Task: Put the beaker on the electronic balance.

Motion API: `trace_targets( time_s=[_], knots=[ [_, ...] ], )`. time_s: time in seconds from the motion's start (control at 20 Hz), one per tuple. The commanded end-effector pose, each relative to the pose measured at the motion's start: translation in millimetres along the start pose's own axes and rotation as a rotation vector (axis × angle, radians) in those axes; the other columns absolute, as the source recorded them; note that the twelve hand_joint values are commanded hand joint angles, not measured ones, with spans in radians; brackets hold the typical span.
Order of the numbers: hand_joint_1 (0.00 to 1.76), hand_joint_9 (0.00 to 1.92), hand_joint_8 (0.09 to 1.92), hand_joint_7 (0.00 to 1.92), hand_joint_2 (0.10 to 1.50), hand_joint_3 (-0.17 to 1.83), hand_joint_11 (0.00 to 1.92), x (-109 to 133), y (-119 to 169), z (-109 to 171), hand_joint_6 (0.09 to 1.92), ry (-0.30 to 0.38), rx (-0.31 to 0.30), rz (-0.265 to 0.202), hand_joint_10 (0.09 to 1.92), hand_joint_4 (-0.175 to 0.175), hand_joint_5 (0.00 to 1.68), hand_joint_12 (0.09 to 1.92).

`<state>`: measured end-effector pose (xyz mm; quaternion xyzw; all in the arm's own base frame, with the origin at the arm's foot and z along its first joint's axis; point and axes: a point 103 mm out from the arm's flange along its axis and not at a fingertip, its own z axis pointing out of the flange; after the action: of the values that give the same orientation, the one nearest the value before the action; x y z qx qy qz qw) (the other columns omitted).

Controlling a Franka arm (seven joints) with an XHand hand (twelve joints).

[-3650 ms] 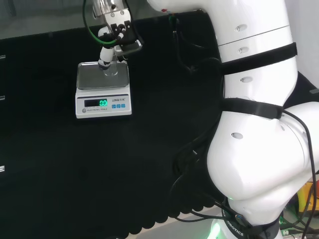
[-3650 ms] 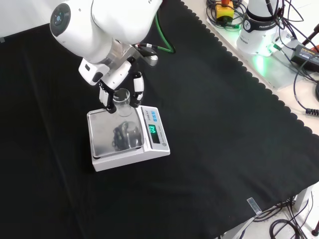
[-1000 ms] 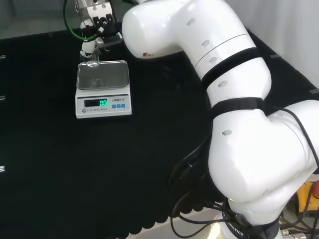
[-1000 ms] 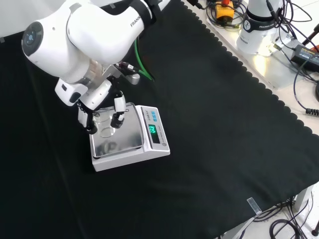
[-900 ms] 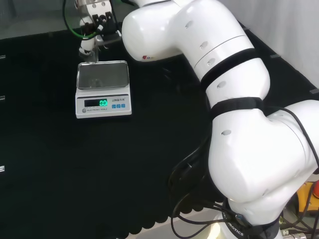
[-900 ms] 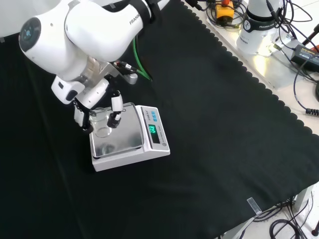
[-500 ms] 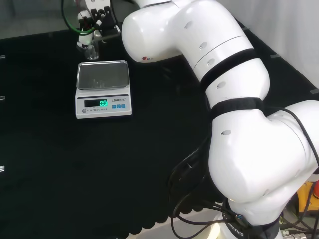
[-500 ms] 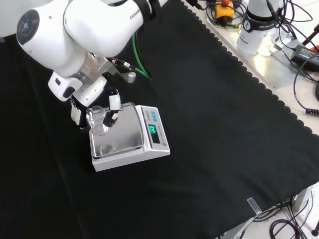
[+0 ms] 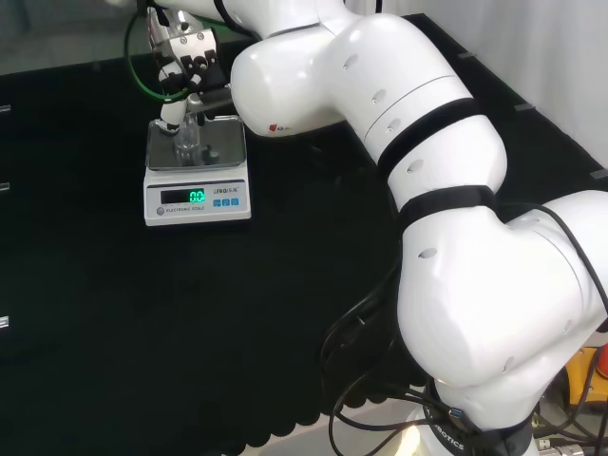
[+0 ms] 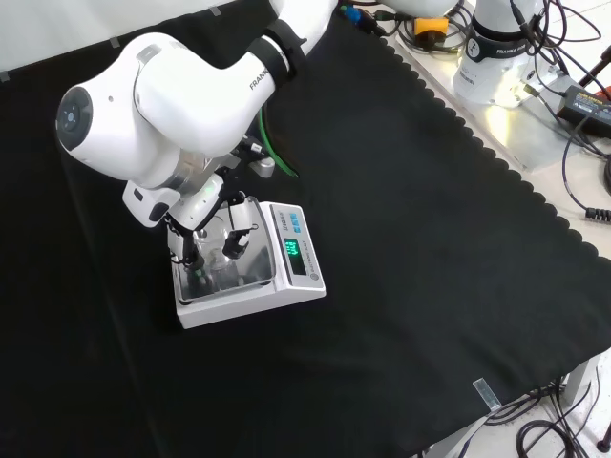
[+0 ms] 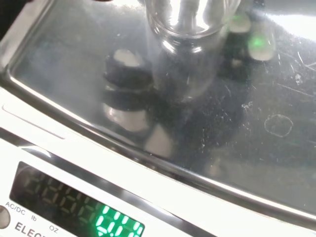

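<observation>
1. Looking over the arm in the head view, you see the hand (image 9: 185, 59) above the far edge of the balance (image 9: 197, 171), with its fingers (image 9: 173, 112) curled down round the clear beaker (image 9: 187, 142).
2. The beaker stands upright over the balance's steel pan (image 9: 221, 152), toward the pan's left half in that view. Whether its base touches the pan or hangs just above it, you cannot tell.
3. In the front view the hand (image 10: 196, 215) reaches the balance (image 10: 245, 265) from the upper left, and its fingers (image 10: 234, 240) sit on either side of the beaker (image 10: 206, 260), pinching it between them.
4. The wrist view puts the beaker (image 11: 183, 54) close over the pan (image 11: 276, 148); the shiny metal mirrors the glass and a dark fingertip (image 11: 127, 69) beside it.
5. The balance's green display (image 10: 292, 252) is lit and sits on the side of the balance away from the hand in the front view, with the blue buttons (image 10: 300, 223) just beside it.
6. The balance rests on the black cloth of the desk (image 10: 430, 239), and the arm's large white link (image 10: 172, 91) stands above and to the left of it in the front view.
</observation>
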<state>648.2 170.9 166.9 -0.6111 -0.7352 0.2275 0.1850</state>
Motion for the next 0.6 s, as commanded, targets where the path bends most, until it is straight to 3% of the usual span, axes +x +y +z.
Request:
trace_targets(
  time_s=[0.05,0.2,0.4,0.6],
  knots=[
    [0.86,1.02,0.9,0.86,0.79,0.7,1.04,-8,-30,9,0.61,-0.002,-0.026,-0.015,0.68,-0.175,0.66,1.06],
    [0.83,0.94,0.91,0.8,0.78,0.71,0.93,-22,-53,6,0.6,0.003,-0.049,-0.018,0.73,-0.175,0.59,1.15],
    [0.63,0.43,0.87,0.38,0.72,0.59,0.28,-27,-72,-15,0.39,-0.031,-0.067,-0.008,0.81,-0.153,0.37,1.46],
    [0.52,0.14,0.84,0.15,0.69,0.37,0.02,-24,-88,-34,0.19,-0.055,-0.098,0.005,0.92,-0.141,0.32,1.52]
  ],
)
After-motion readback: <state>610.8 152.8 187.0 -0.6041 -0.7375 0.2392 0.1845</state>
